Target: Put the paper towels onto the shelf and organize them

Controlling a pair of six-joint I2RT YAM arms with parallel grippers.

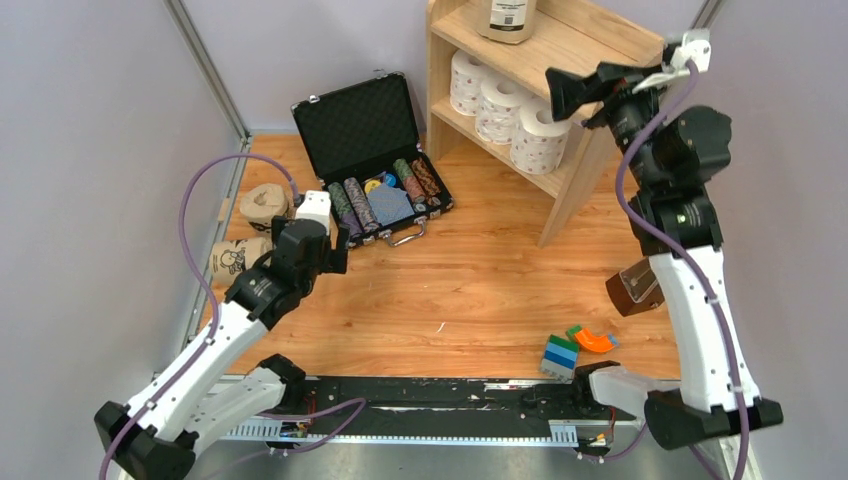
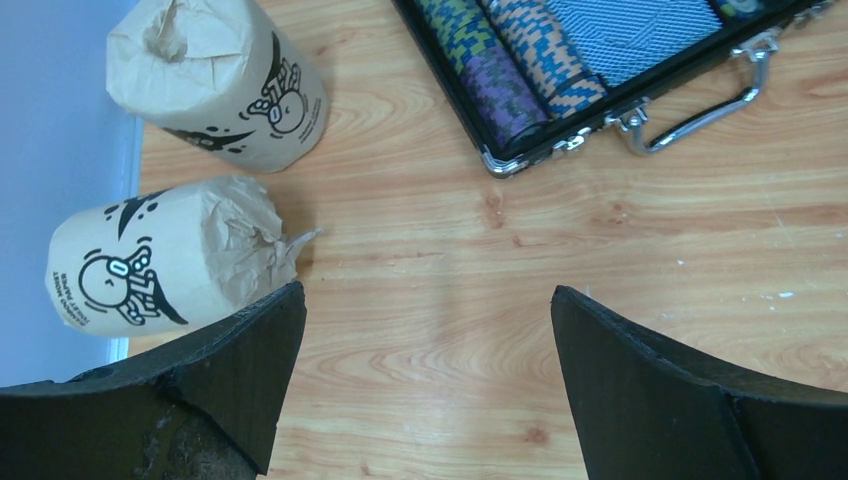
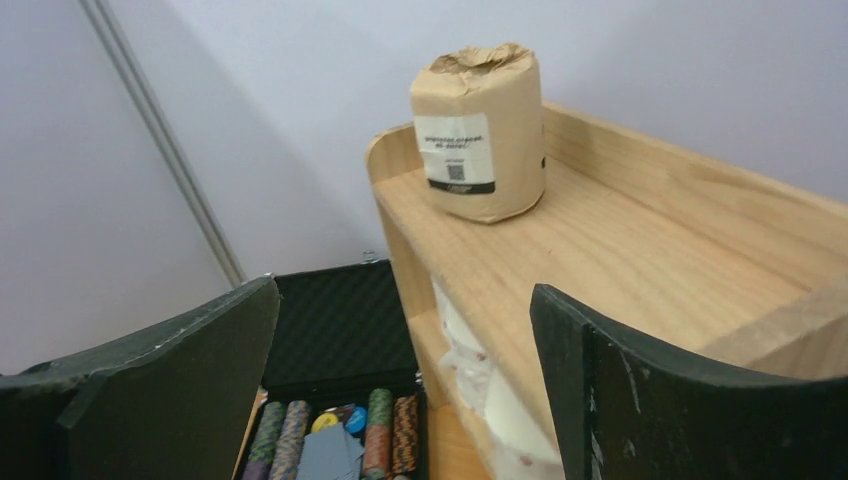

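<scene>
The light-wood shelf (image 1: 590, 45) stands at the back right. Three white dotted paper towels (image 1: 497, 107) sit in a row on its inner board. A tan roll with a white label (image 1: 507, 18) stands on its top, also in the right wrist view (image 3: 478, 130). Two tan cartoon-print rolls (image 1: 265, 203) (image 1: 237, 257) are on the table at the left; in the left wrist view one stands (image 2: 215, 80) and one lies (image 2: 165, 265). My left gripper (image 1: 335, 255) (image 2: 428, 300) is open and empty, just right of them. My right gripper (image 1: 565, 95) (image 3: 405, 290) is open and empty, raised at the shelf's front.
An open black case (image 1: 375, 170) with striped poker-chip rows lies left of the shelf. Coloured blocks (image 1: 560, 355), an orange piece (image 1: 595, 340) and a brown object (image 1: 635, 290) lie near the right arm. A wall and rail (image 1: 205, 260) border the left side.
</scene>
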